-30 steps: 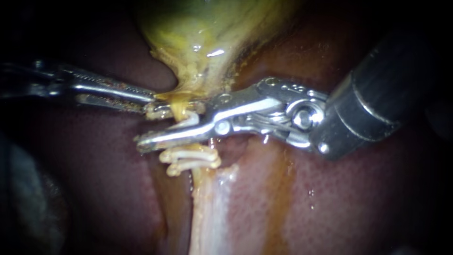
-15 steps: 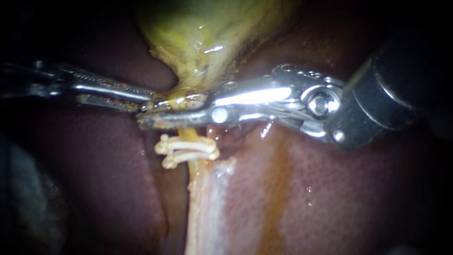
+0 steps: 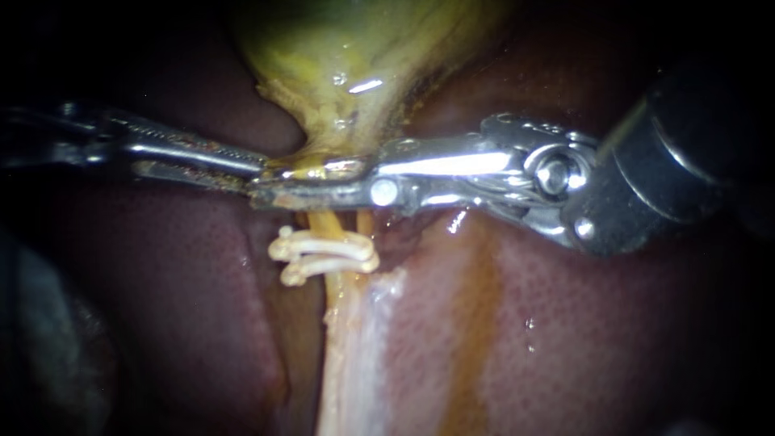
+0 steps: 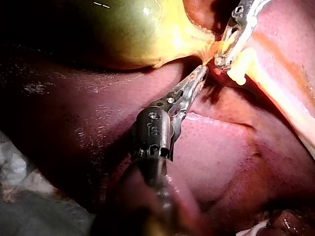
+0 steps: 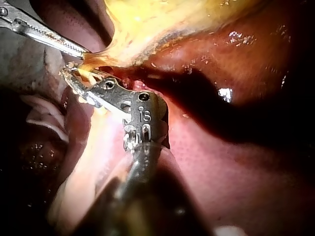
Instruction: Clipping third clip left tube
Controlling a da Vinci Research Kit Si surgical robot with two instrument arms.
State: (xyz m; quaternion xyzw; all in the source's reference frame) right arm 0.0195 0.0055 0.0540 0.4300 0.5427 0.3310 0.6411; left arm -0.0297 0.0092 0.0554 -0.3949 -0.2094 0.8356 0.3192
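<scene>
White plastic makes the two small clips (image 3: 323,257) that sit side by side across the thin yellow tube (image 3: 327,224). The tube runs from the soft yellow-green gallbladder (image 3: 355,56) at the far side toward the near side, over the dark red-brown liver (image 3: 161,307).

The shiny silver right instrument (image 3: 278,184) comes in from the right. Its two jaws lie across the tube, just on the far side of the two clips, between them and the gallbladder. The jaws are squeezed together with the tube pinched between them, one jaw on each side.

The thin grey left instrument (image 3: 252,171) comes in from the left. Its jaws are pinched on the narrow end of the gallbladder, right beside the tips of the other jaws. It looks like it holds that end tight so the tube is stretched out straight.

I think the job is nearly done. Two clips are on. The third one seems to be getting its squeeze right now. The jaws hide it, so I cannot tell if it is locked. What is left, I guess, is to open the right jaws, pull them away to the right, and see that three clips sit in a row.
</scene>
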